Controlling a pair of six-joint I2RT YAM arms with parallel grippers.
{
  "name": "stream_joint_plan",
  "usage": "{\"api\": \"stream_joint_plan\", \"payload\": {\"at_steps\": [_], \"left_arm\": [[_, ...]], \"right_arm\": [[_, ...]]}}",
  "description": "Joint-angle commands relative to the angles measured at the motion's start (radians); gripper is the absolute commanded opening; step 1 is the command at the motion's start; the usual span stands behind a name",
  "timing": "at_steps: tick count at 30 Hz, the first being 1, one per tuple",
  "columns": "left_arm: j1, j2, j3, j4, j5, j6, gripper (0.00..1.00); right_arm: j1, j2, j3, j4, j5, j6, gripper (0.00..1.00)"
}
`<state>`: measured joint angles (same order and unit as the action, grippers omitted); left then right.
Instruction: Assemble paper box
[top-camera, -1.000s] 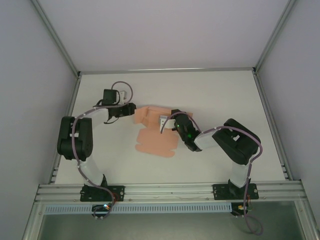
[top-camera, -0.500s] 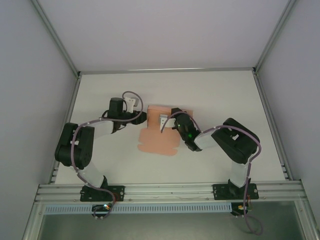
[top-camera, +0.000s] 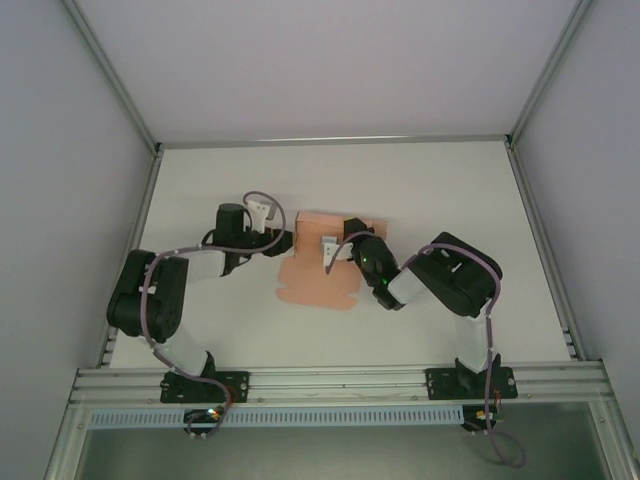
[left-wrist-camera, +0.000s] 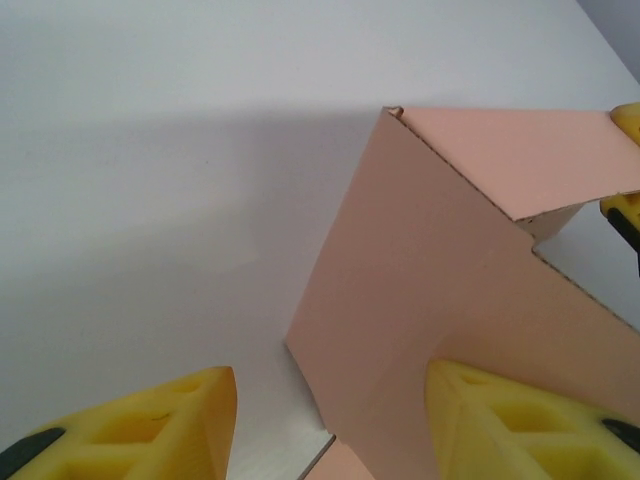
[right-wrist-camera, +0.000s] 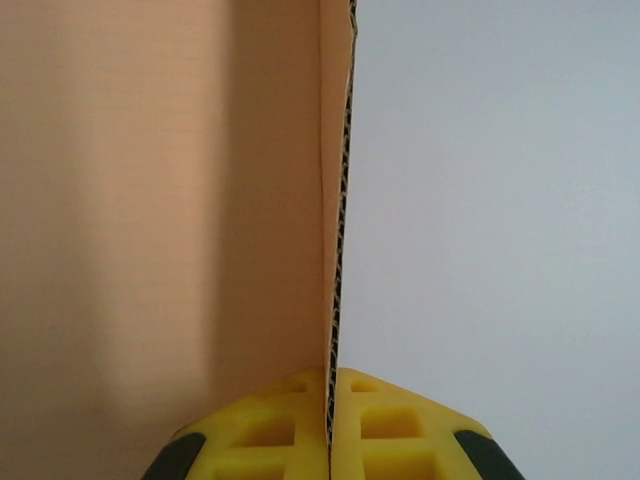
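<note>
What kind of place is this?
Likely a lab test cell: white table boxed by pale panels on aluminium framing, left arm and right arm bolted to a rail, one paper box.

No readable text, labels, brands or numbers on anything visible.

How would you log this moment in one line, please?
right gripper: shut on paper box | left gripper: open at its edge | panel raised
</note>
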<state>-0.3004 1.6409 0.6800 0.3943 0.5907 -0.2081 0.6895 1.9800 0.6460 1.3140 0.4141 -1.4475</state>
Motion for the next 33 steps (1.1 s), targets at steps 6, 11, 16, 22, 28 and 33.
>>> {"api": "stream_joint_plan", "payload": {"at_steps": [6,11,16,22,28,33], "left_arm": [[0.035,-0.021,-0.075,0.236,0.133,-0.066,0.59],[0.058,0.065,-0.050,0.443,0.291,-0.165,0.59],[0.057,0.152,-0.004,0.510,0.345,-0.213,0.54],[0.028,0.140,0.003,0.400,0.315,-0.131,0.55],[-0.039,0.090,0.058,-0.010,0.159,0.099,0.54],[-0.052,0.098,0.074,-0.057,0.136,0.122,0.54]], "right_arm": [[0.032,0.020,-0.038,0.021,0.042,-0.041,0.00],[0.038,0.024,-0.039,0.018,0.050,-0.043,0.00],[0.038,0.035,-0.028,0.016,0.055,-0.047,0.00],[0.036,0.034,-0.025,0.015,0.055,-0.047,0.00],[0.035,0.035,-0.020,0.014,0.055,-0.050,0.01],[0.036,0.040,-0.017,0.012,0.058,-0.051,0.01]]}}
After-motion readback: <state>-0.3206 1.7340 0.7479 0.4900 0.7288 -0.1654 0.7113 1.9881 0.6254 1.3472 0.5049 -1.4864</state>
